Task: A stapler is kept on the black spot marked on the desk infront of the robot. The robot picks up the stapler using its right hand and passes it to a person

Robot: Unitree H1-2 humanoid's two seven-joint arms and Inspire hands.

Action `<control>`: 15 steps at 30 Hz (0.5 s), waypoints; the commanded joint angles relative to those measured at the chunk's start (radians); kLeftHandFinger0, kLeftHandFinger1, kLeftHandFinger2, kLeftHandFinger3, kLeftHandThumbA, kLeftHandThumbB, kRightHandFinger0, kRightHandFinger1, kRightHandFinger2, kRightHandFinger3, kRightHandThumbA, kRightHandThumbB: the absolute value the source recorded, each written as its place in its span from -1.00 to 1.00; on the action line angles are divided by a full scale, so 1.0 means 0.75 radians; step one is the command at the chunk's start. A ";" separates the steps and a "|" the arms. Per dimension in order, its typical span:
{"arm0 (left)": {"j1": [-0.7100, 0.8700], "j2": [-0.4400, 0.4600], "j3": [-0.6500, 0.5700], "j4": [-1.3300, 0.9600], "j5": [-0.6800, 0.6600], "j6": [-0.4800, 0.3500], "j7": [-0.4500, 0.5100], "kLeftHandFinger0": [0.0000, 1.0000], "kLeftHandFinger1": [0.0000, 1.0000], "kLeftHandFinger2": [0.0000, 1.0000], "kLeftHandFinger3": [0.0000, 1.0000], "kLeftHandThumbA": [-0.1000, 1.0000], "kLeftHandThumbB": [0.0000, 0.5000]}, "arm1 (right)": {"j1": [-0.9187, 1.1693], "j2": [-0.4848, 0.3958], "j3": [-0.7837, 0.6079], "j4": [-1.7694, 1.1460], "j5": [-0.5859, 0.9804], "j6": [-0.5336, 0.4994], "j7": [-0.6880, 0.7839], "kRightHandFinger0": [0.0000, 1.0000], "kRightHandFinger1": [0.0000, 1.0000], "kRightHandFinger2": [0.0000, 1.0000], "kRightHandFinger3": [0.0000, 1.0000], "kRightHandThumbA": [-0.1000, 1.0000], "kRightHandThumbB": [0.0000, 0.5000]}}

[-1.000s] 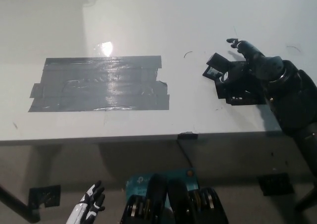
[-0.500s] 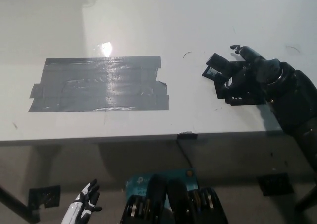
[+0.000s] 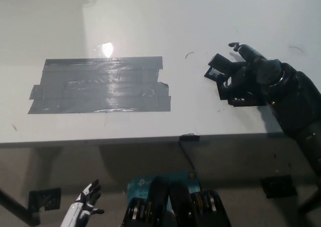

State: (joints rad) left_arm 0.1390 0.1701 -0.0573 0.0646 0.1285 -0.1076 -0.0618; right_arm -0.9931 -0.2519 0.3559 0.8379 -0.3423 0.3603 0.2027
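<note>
Tape in dark grey strips forms a wide rectangular patch [image 3: 100, 85] on the white surface [image 3: 165, 26], with a bright glare spot at the patch's upper edge and nothing lying on the patch itself. Just to the right of the patch's upper right corner a thin curved dark mark [image 3: 189, 54] shows on the surface, and below the patch's lower right corner a small black tab [image 3: 189, 137] sits at the surface's front edge. Well to the right of the patch, the black right robot hand [image 3: 246, 76] rests over the surface, its fingers wrapped about a small black stapler [image 3: 220, 72]; one finger points up and away from the patch, free of the load. The stapler shows as a dark, blocky shape with a squarish end sticking out of the hand toward the patch, tilted; the rest of it merges with the black hand, so its outline cannot be traced. Whether it touches the surface cannot be told. Below and left of the patch, beneath the surface's front edge, the white left robot hand [image 3: 85, 203] hangs with fingers spread, holding nothing.
</note>
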 commanded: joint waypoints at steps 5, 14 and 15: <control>0.000 -0.002 0.027 -0.029 -0.063 -0.052 -0.011 0.32 0.76 0.92 0.91 1.00 0.93 | -0.044 -0.015 0.014 -0.069 -0.049 -0.026 -0.007 1.00 1.00 1.00 1.00 1.00 0.24; -0.014 -0.006 0.035 -0.006 -0.077 -0.106 -0.003 0.17 0.59 0.78 0.83 1.00 0.90 | -0.056 -0.018 -0.014 0.021 -0.037 -0.003 -0.012 1.00 1.00 1.00 1.00 1.00 0.25; -0.014 -0.006 0.036 -0.005 -0.079 -0.108 -0.003 0.18 0.59 0.77 0.83 1.00 0.90 | -0.057 -0.016 -0.020 0.037 -0.031 -0.001 -0.012 1.00 1.00 1.00 1.00 1.00 0.24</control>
State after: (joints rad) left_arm 0.1364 0.1696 -0.0426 0.0675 0.0921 -0.1297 -0.0662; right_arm -0.9927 -0.2485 0.3631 0.8418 -0.3650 0.3609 0.2027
